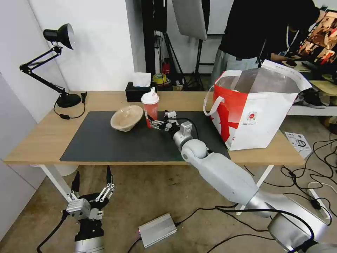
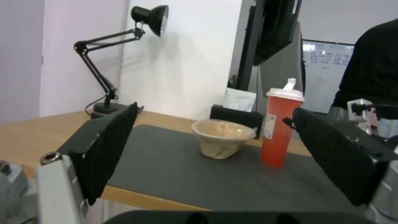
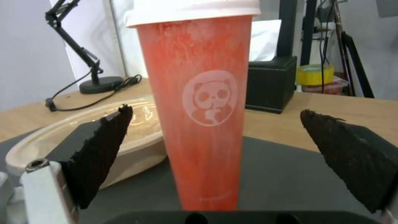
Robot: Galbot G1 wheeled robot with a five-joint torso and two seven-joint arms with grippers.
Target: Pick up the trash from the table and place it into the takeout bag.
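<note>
A red drink cup with a white lid stands upright on the dark mat of the table. Just left of it a beige paper-pulp bowl sits upright on the mat. My right gripper is open right in front of the cup, one finger on each side, not touching. The white and red takeout bag stands open at the table's right end. My left gripper is held open in front of the table, higher than its top.
A black tissue box sits behind the cup. A black desk lamp stands at the far left of the table. A silver box and cables lie on the floor. A person stands behind the bag.
</note>
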